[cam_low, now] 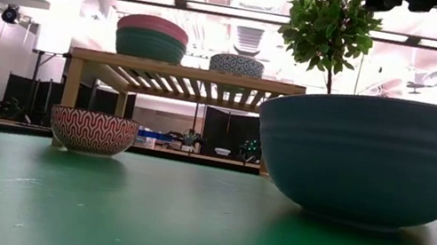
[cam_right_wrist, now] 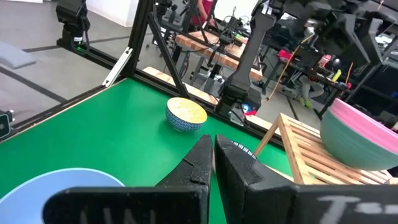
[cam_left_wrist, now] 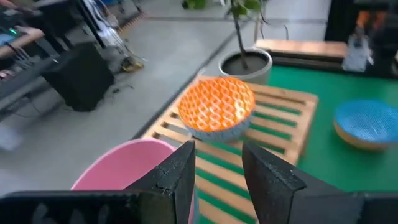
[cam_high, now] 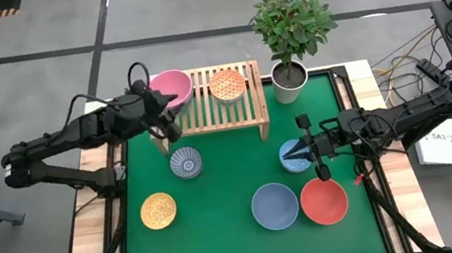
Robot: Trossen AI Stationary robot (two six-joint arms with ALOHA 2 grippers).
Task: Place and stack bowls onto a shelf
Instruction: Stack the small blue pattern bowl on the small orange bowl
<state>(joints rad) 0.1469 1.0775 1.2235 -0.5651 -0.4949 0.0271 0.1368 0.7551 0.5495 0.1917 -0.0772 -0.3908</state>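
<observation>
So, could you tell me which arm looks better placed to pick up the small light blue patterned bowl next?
Probably the right. The right gripper hangs directly beside the small light blue patterned bowl, fingers nearly shut, while the left gripper is across the table at the low light-wood slatted shelf, by the pink-on-teal bowl stack.

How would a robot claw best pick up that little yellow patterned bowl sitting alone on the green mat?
By the rim. The small yellow patterned bowl sits upright, mouth open, with bare mat around it, so probably come straight down, one finger inside the thin wall and one outside, then pinch.
</observation>
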